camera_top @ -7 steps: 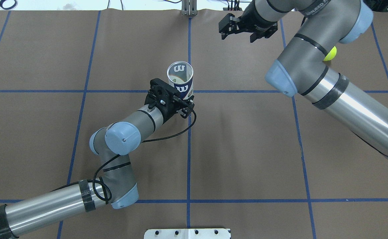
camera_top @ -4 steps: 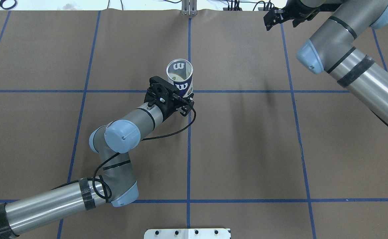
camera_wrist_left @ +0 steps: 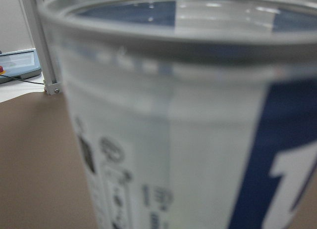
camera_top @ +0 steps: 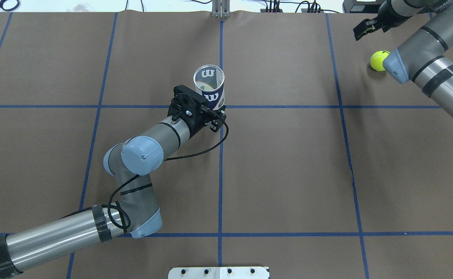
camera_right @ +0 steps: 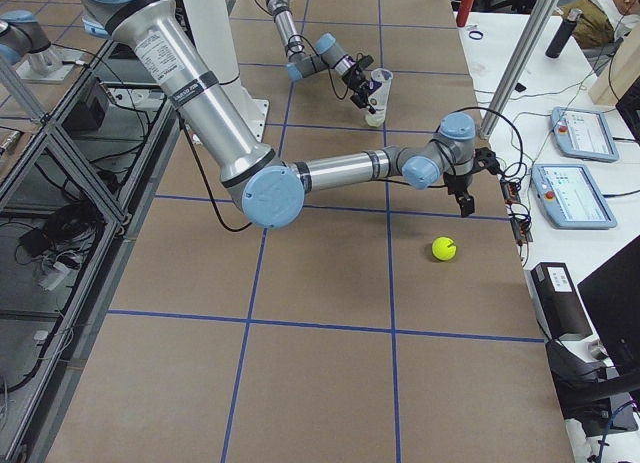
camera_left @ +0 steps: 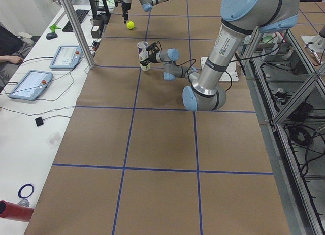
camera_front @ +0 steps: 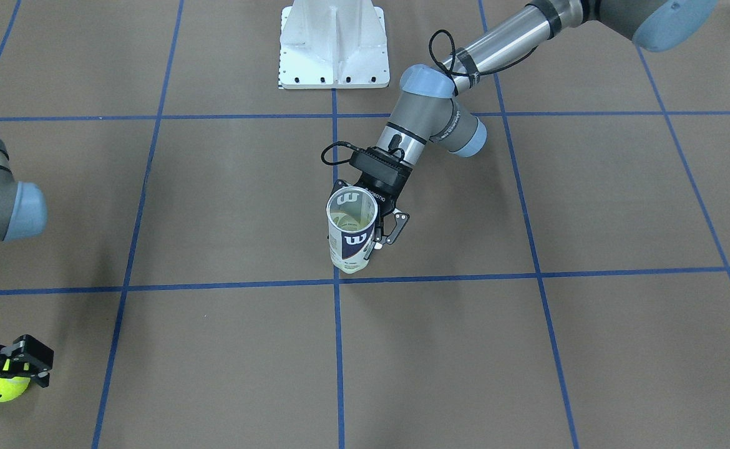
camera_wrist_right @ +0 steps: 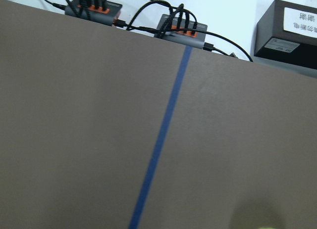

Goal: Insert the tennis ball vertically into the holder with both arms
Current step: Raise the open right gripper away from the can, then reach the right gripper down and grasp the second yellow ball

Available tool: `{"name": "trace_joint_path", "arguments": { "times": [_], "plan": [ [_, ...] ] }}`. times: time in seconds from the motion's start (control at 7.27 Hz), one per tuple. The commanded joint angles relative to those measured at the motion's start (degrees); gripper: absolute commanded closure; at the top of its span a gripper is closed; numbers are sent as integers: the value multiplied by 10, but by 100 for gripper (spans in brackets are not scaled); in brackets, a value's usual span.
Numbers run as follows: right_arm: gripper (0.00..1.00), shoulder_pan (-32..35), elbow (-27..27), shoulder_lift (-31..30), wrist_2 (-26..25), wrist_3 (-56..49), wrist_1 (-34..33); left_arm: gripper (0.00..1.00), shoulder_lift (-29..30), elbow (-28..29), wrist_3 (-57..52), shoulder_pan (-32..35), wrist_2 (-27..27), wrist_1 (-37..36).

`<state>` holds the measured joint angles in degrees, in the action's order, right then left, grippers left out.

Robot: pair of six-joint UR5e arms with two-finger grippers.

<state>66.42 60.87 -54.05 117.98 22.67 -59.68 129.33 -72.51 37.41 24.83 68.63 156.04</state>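
Note:
The holder [camera_top: 209, 86], a clear can with a navy and white label, stands upright near the table's middle, its mouth open to the top. My left gripper [camera_top: 216, 113] is shut on its lower part [camera_front: 352, 246] from the robot's side. The can's wall [camera_wrist_left: 163, 140] fills the left wrist view. A yellow tennis ball [camera_top: 377, 61] lies on the brown paper at the far right. My right gripper [camera_front: 0, 374] hovers open just over the ball [camera_front: 2, 389], apart from it in the exterior right view [camera_right: 444, 248]. The right wrist view shows paper, a blue line, hubs with cables and a black box.
The white base plate [camera_top: 218, 272] sits at the near edge. A metal post [camera_top: 220, 8] and cables line the far edge. Tablets [camera_right: 575, 133] lie on the white bench beyond the ball. A person's arm [camera_left: 10, 60] rests beside the bench.
My right arm has swung right toward the far right corner, uncovering the tennis ball. The left gripper and the holder have shifted slightly away from the robot.

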Motion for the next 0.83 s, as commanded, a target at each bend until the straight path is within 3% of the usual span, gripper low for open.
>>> {"name": "trace_joint_path", "arguments": {
  "times": [0.0, 0.69],
  "plan": [
    [2, 9, -35, -4, -1, -38, 11, 23, 2, 0, -1, 1, 0, 0],
    [2, -17, -82, -4, -13, -39, 12, 23, 2, 0, 0, 1, 0, 0]
  ]
}}
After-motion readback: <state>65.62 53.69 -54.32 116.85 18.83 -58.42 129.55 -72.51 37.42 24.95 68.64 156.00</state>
